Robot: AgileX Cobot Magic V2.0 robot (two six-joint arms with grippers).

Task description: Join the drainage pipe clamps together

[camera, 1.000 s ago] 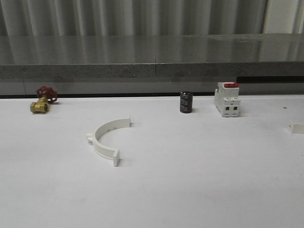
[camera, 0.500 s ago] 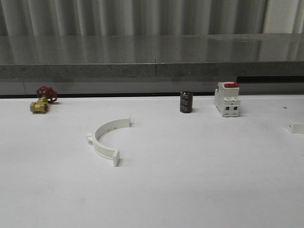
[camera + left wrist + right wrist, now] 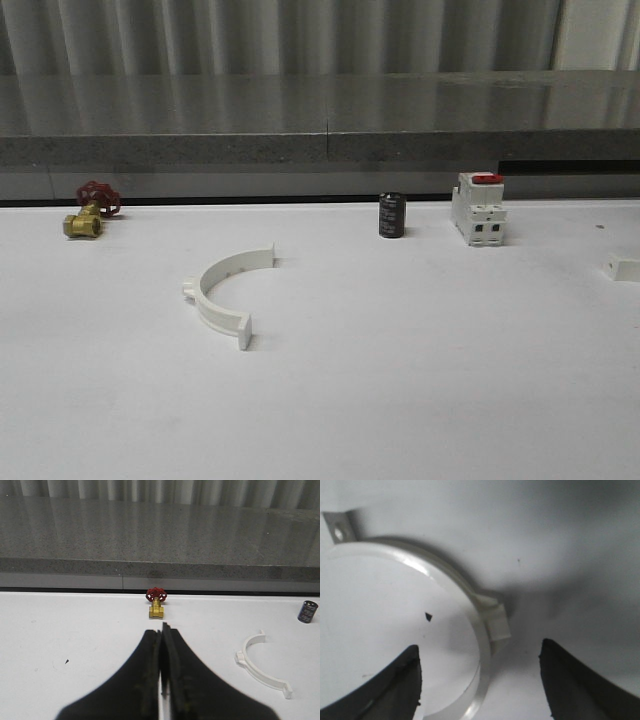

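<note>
the left tool [image 3: 161,680] is closed on nothing above the desk [image 3: 400,380], and the right tool [image 3: 480,690] hangs wide open over one clamp half [image 3: 470,610].

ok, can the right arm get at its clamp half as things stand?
Probably yes. The right gripper is open, its fingers straddling the clamp half lying on the table; nothing else lies between them.

Two white half-ring clamps: one [image 3: 222,294] left of centre on the table, one [image 3: 470,610] under the right arm, its tab at the table's far right edge. One brass valve [image 3: 88,212], one black cylinder [image 3: 391,215], one white breaker [image 3: 477,209]
</note>
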